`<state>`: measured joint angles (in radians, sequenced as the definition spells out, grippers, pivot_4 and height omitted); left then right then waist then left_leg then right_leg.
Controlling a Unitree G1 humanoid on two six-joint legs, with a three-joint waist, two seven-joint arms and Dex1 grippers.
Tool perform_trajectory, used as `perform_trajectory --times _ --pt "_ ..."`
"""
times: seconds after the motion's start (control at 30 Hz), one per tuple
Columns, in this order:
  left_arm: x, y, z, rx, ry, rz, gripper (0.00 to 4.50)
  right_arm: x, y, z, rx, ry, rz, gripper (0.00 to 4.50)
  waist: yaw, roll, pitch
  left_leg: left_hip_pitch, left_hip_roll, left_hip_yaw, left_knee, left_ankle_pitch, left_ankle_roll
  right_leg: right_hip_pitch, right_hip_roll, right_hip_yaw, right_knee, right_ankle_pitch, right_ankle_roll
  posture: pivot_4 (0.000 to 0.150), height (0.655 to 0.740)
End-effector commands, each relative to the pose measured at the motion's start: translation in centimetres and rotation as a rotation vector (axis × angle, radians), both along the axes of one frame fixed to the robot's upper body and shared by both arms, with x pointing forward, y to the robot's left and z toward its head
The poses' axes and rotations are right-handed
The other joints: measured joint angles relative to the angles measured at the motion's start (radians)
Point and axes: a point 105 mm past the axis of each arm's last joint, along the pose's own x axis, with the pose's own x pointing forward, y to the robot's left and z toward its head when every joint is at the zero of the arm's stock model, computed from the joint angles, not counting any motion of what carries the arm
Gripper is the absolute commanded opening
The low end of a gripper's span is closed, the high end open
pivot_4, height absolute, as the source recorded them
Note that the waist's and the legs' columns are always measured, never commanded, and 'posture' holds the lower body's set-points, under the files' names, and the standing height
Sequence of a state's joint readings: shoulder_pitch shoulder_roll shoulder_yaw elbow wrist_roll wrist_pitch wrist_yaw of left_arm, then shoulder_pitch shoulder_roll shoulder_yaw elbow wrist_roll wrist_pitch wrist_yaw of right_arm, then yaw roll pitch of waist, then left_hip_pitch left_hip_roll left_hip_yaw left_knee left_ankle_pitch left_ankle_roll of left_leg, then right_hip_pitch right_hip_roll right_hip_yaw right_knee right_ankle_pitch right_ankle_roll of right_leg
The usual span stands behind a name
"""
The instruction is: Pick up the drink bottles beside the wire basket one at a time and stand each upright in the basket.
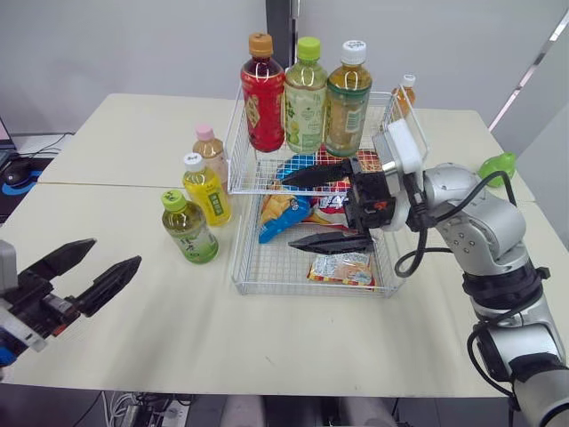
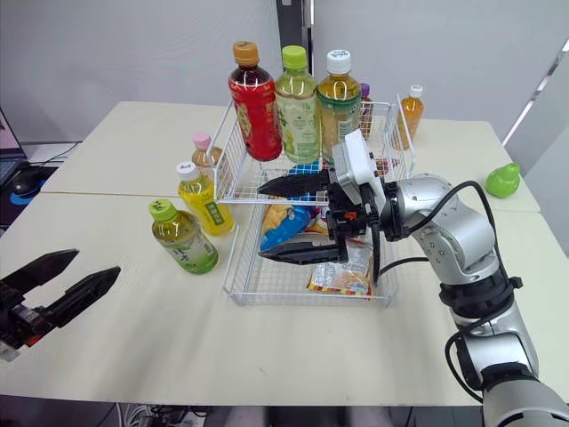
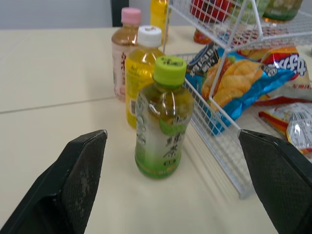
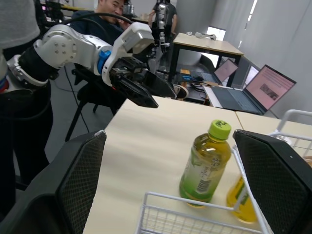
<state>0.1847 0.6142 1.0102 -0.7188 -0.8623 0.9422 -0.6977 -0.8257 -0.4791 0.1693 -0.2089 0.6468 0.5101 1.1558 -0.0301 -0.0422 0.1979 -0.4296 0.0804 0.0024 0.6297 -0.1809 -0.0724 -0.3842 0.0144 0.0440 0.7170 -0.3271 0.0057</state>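
Three bottles are up on the upper shelf of the wire basket [image 1: 284, 289] and all standing straight: the red bottle [image 1: 262, 98], the pale green bottle [image 1: 306, 102] and the amber bottle [image 1: 347, 102], side by side along the back; that part of the job looks done.

On the table [image 1: 133, 142], just off the basket's left wall, three more stand in a loose line: the green-cap bottle [image 1: 188, 229] nearest the front, the yellow bottle [image 1: 206, 191] close behind it, and the pink-cap bottle [image 1: 210, 149] at the back, right by the wire. A small orange bottle [image 2: 411, 108] stands behind the basket's far right corner; I'd count it as a fourth to go. So roughly halfway.

The right gripper [image 1: 286, 211] hangs over the lower tray with its jaws spread wide and nothing between them; under it lie snack packets, a chips bag [image 3: 243, 80] among them. It points out across the basket towards the waiting bottles.

The left gripper [image 1: 116, 252] is low over the table's near left side, fingers parted and empty, well apart from everything. The left wrist view lines it up squarely on the green-cap bottle, which makes that the likely next pick.
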Motion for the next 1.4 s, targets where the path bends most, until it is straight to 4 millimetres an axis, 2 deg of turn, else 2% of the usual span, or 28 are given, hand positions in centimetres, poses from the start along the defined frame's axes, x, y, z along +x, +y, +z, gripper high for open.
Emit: perform_trajectory --times 0.03,0.27,0.4,0.57,0.73,0.77,0.8,1.07,1.1,1.23,1.4 --pt "1.6 -0.8 0.5 0.018 -0.064 0.028 4.49 -0.1 -0.2 1.5 0.035 -0.075 -0.018 4.50 -0.001 0.000 0.000 0.000 0.000 0.000 0.000 0.000 0.000 0.000 0.000 0.000 0.000 0.000 0.000 0.150 0.7400" --pt "5.8 -2.4 0.4 0.000 -0.123 0.023 4.49 0.3 -0.8 2.1 0.053 -0.097 -0.081 4.50 0.000 0.000 0.000 -0.001 0.000 0.000 -0.001 0.000 0.000 -0.001 0.001 0.000 0.000 0.000 0.000 0.150 0.7400" --pt "8.0 -2.5 0.5 0.019 -0.120 0.052 4.49 0.3 -1.2 2.4 0.056 -0.101 -0.116 4.50 0.000 0.000 0.000 -0.001 0.000 0.001 -0.001 0.000 0.000 -0.001 0.001 0.000 0.000 0.000 0.000 0.150 0.7400" --pt "9.2 -3.6 0.6 0.028 -0.120 0.006 4.49 0.1 -1.5 2.4 0.058 -0.100 -0.143 4.50 -0.002 0.000 0.000 -0.001 -0.001 0.001 -0.001 0.000 0.000 -0.001 0.001 -0.001 0.000 0.000 0.000 0.150 0.7400" --pt "9.6 -4.0 0.3 0.053 -0.114 -0.023 4.49 -0.2 -1.6 2.3 0.061 -0.101 -0.155 4.50 -0.003 0.000 0.000 -0.002 0.000 0.001 -0.001 0.000 0.000 -0.002 0.001 -0.001 -0.001 0.000 0.000 0.150 0.7400" --pt "9.6 -4.0 0.3 0.055 -0.114 -0.024 4.09 -0.2 -1.7 2.3 0.061 -0.102 -0.158 4.50 -0.002 0.000 0.000 -0.002 0.000 0.001 -0.002 0.000 0.000 -0.002 0.001 -0.001 -0.001 0.000 0.000 0.150 0.7400" --pt "9.6 -4.0 0.3 0.057 -0.112 -0.024 3.90 -0.3 -1.7 2.3 0.061 -0.103 -0.160 4.50 -0.002 0.000 0.000 -0.002 0.000 0.001 -0.002 0.000 0.000 -0.002 0.001 -0.001 -0.001 0.000 0.000 0.150 0.7400" --pt "9.5 -3.7 0.1 0.080 -0.097 -0.024 1.50 -0.3 -1.8 2.3 0.064 -0.102 -0.170 4.50 -0.002 0.000 0.000 -0.002 -0.001 0.001 -0.002 0.000 0.000 -0.002 0.001 -0.001 -0.001 0.000 0.000 0.150 0.7400" --pt "9.4 -3.6 0.0 0.077 -0.090 -0.023 1.36 -0.3 -1.8 2.3 0.065 -0.102 -0.171 4.50 -0.002 0.000 0.000 -0.002 0.000 0.001 -0.002 0.000 0.000 -0.002 0.001 -0.001 -0.001 0.000 0.000 0.150 0.7400" --pt "9.0 -3.6 0.4 0.060 -0.090 -0.037 1.36 -0.1 -1.8 2.5 0.087 -0.086 -0.163 4.50 -0.003 0.000 0.000 -0.002 0.000 0.001 -0.002 0.000 0.000 -0.002 0.001 -0.001 -0.001 0.000 0.000 0.150 0.7400" --pt "8.0 -3.1 5.1 0.024 -0.182 -0.112 1.36 0.2 -1.7 3.0 0.101 -0.093 -0.161 4.50 -0.002 0.000 0.000 -0.003 0.000 0.000 -0.002 0.000 0.000 -0.003 0.001 -0.001 -0.001 0.000 0.000 0.150 0.7400"
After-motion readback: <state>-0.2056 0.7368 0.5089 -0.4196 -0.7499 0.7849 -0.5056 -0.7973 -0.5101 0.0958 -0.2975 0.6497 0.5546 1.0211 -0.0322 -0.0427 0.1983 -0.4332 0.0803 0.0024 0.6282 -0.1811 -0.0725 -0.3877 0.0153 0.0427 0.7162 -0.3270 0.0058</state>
